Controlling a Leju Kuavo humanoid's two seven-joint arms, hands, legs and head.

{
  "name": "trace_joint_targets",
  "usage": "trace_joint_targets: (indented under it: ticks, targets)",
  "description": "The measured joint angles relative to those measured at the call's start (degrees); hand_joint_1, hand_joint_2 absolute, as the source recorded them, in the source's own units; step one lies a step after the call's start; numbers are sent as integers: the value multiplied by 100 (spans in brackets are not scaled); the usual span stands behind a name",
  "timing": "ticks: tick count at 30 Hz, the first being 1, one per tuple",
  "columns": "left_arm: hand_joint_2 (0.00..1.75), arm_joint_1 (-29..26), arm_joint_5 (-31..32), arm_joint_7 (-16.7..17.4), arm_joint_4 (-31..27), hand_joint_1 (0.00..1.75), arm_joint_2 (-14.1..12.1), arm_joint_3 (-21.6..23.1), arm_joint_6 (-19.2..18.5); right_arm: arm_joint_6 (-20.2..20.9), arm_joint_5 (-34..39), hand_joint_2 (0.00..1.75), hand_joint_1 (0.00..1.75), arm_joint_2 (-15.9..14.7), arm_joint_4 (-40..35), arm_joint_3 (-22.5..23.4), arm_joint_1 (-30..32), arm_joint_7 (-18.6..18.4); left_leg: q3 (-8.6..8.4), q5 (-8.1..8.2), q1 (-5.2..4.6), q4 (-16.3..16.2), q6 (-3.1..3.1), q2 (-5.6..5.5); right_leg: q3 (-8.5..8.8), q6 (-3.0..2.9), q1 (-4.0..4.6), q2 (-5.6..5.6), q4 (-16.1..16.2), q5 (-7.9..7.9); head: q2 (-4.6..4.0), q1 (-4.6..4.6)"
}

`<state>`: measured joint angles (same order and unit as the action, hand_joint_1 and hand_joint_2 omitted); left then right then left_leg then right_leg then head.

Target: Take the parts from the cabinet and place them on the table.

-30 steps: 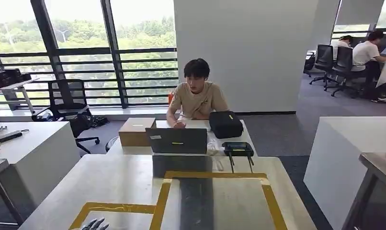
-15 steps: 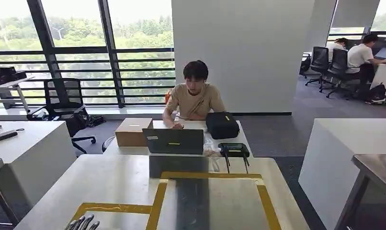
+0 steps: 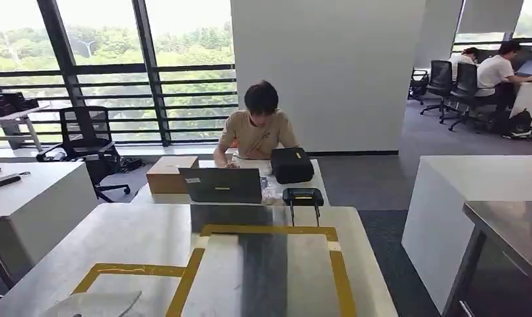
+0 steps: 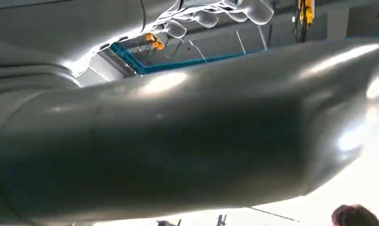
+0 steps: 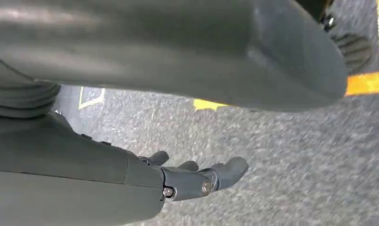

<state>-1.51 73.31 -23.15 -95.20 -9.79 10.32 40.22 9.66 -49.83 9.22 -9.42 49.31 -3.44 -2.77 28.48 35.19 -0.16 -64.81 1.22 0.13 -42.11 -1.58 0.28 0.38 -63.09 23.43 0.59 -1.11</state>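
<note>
You are facing the table (image 3: 138, 238), the pale one marked with yellow tape (image 3: 270, 230) in two boxes, so by my reading you are at the placing end of the job, not the fetching end. Your right hand (image 5: 192, 176) hangs low over the grey floor (image 5: 272, 155), fingers loosely spread with nothing in them, so that side carries no part. Your left hand (image 4: 187, 146) fills its wrist camera with grey cover, and you cannot tell from it whether the fingers are wide, narrow or wrapped around something. At the near edge of the left taped box lies a pale flat shape (image 3: 95, 304). It may be one of the parts set down, or it may be your own left arm reaching over the table; the picture is too cropped there to say which. The larger right box holds nothing you can make out as a part. Count the task as barely begun or at most one part in. Where the cabinet and the other parts are you cannot tell from here. Beyond the table a person (image 3: 257, 129) sits behind a laptop (image 3: 222, 185), well apart from the taped boxes.
</note>
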Motion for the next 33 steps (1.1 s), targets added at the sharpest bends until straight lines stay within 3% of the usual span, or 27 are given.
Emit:
trace_joint_targets:
  ticks: [1, 2, 3, 5, 6, 7, 9, 10, 11, 12, 13, 14, 15, 16, 17, 20, 21, 22, 24, 25, 26, 27, 28, 30, 31, 32, 33]
  targets:
    - [0, 5, 48, 39, -103, 0, 20, 6, 0, 2, 24, 0, 0, 25, 0, 9, 6, 4, -237, 188, -77, 380, 63, 4, -20, 26, 40, 1, -2, -54, 2, 24]
    - [0, 6, 72, 61, -149, 0, 59, 20, 0, -4, 55, 0, 0, 20, 0, 26, 15, 15, -225, -1, -90, 348, -2, 15, 19, 44, 16, -8, 51, -103, 2, 20]
    - [0, 47, 79, 88, -173, 0, 74, 48, 0, -4, 74, 0, 0, 9, -2, 52, 11, 11, -169, 6, -100, 416, -16, 1, 40, 77, -2, -14, 66, -155, 2, 15]
    - [0, 74, 121, 103, -197, 0, 118, 103, 0, 0, 90, 0, 0, 7, 0, 96, 17, 11, -104, -162, -127, 483, 43, 11, 45, 170, -11, -13, 211, -341, 2, 15]
    - [0, 95, 123, 109, -208, 0, 142, 136, 0, 0, 92, 0, 0, 0, 0, 103, 20, 11, -49, -303, -78, 540, 61, 39, 18, 198, -39, -15, 210, -293, 2, 15]
    - [0, 137, 125, 120, -208, 0, 162, 164, -2, -4, 92, 0, 0, -6, 0, 111, 24, 6, 22, -395, -74, 573, 93, 41, -40, 236, -33, -11, 79, 36, 2, 17]
    - [0, 179, 120, 175, -208, 0, 181, 190, -2, -18, 94, 0, 0, -11, 0, 127, 29, -5, 202, -548, -62, 574, 120, 51, -189, 284, -53, -12, -573, 774, 2, 22]
    - [0, 178, 110, 219, -197, 0, 188, 206, -2, -37, 98, 0, 0, -24, 0, 135, 26, -18, 309, -629, -62, 571, 112, 70, -233, 306, -61, -12, -988, 1022, 2, 22]
    - [0, 184, 101, 263, -173, 0, 188, 238, -2, -72, 116, 0, 0, -30, 0, 144, 26, -31, 414, -709, -61, 565, 107, 82, -225, 319, -61, -12, -1282, 1054, 2, 22]
    - [0, 195, 99, 295, -134, 0, 190, 254, -2, -90, 131, 0, 0, -35, 0, 157, 27, -33, 489, -789, -54, 557, 98, 93, -141, 328, -65, -12, -1381, 925, 2, 22]
    - [0, 209, 103, 343, -84, 0, 190, 278, -2, -90, 138, 0, 0, -48, 0, 184, 27, -29, 605, -868, -43, 547, 77, 96, 59, 339, -67, -13, -1265, 714, 2, 22]
    - [0, 231, 121, 383, -40, 0, 190, 291, -2, -90, 142, 0, 0, -68, -2, 203, 26, -24, 705, -935, -23, 529, 48, 96, 358, 351, -68, -15, -979, 548, 2, 24]
    - [0, 263, 138, 435, 4, 0, 188, 295, -2, -87, 140, 0, 0, -74, -2, 219, 22, -11, 791, -991, -10, 502, 15, 95, 757, 361, -69, -17, -532, 524, 2, 24]
    - [0, 299, 125, 534, 45, 0, 181, 295, -2, -85, 136, 0, 0, -76, -4, 225, 5, 11, 850, -1041, -10, 459, -26, 97, 1231, 353, -78, -16, 57, 768, 2, 26]
    - [0, 331, 59, 641, 93, 0, 135, 295, -2, -85, 122, 0, 0, -90, -7, 227, -9, 17, 897, -1084, -8, 439, -68, 103, 1378, 250, -35, 4, 361, 880, 2, 22]
    - [0, 361, -74, 822, 257, 0, 59, 291, -4, -81, 79, 0, 0, -107, -4, 232, 4, 17, 866, -1242, 2, 530, -176, 116, 1272, 91, -8, -2, 373, 774, 2, 22]
    - [0, 355, -131, 886, 310, 0, 20, 264, -15, -65, 50, 0, 0, -107, -4, 229, 8, 26, 912, -1276, -8, 527, -211, 100, 1224, 33, -54, -29, 438, 664, 2, 15]
    - [0, 348, -222, 953, 382, 0, 2, 214, -28, -50, 18, 0, 0, -116, -4, 232, 2, 46, 997, -1056, 8, 427, -253, 47, 1169, -6, -62, -50, 458, 593, 2, 9]
    - [0, 332, -397, 968, 561, 0, -39, 48, -35, -50, -17, 0, 0, -131, -4, 232, 6, 98, 1165, -350, 41, -254, -329, 8, 1017, -48, -69, -53, 462, 460, 2, -7]
    - [0, 308, -428, 955, 625, 0, -48, -5, -35, -44, -24, 0, 0, -133, -4, 229, 10, 109, 1249, -116, 57, -657, -356, 7, 937, -40, -68, -54, 459, 396, 2, -4]
    - [0, 281, -443, 953, 679, 0, -59, -37, -35, -35, -26, 0, 0, -135, -4, 230, 13, 109, 1286, -14, 66, -980, -380, 7, 856, -32, -68, -55, 454, 334, 2, -7]
    - [0, 262, -457, 940, 738, 0, -66, -61, -35, -33, -39, 0, 0, -140, -4, 229, 14, 109, 1230, -92, 79, -1107, -396, 9, 786, -17, -71, -59, 446, 266, 2, -7]
    - [0, 257, -461, 940, 779, 0, -70, -81, -35, -24, -39, 0, 0, -140, -4, 229, 12, 109, 1067, -262, 99, -997, -406, 9, 706, 0, -77, -67, 439, 209, 2, -4]
    - [0, 259, -552, 1025, 838, 0, -74, -142, -122, -24, -59, 0, 0, -140, -4, 227, 9, 114, 418, -572, 138, -173, -427, 9, 551, 57, -96, -68, 410, 95, 2, 0]
    - [0, 262, -700, 1080, 900, 0, -74, -201, -217, -26, -74, 0, 0, -142, -7, 225, 5, 109, 67, -463, 158, 334, -437, 2, 510, 96, -99, -67, 388, 50, 2, 0]
    - [0, 269, -963, 1049, 1040, 0, -70, -298, -315, -37, -103, 0, 0, -159, -9, 223, 6, 94, -146, -325, 110, 679, -407, -24, 467, 140, -88, -54, 382, 7, 2, 2]
    - [0, 246, -1363, 907, 1275, 0, -68, -449, -392, -48, -120, 0, 0, -159, -9, 221, 3, 61, -35, -386, 93, 639, -311, -42, 487, 178, -86, -44, 411, -61, 2, 13]
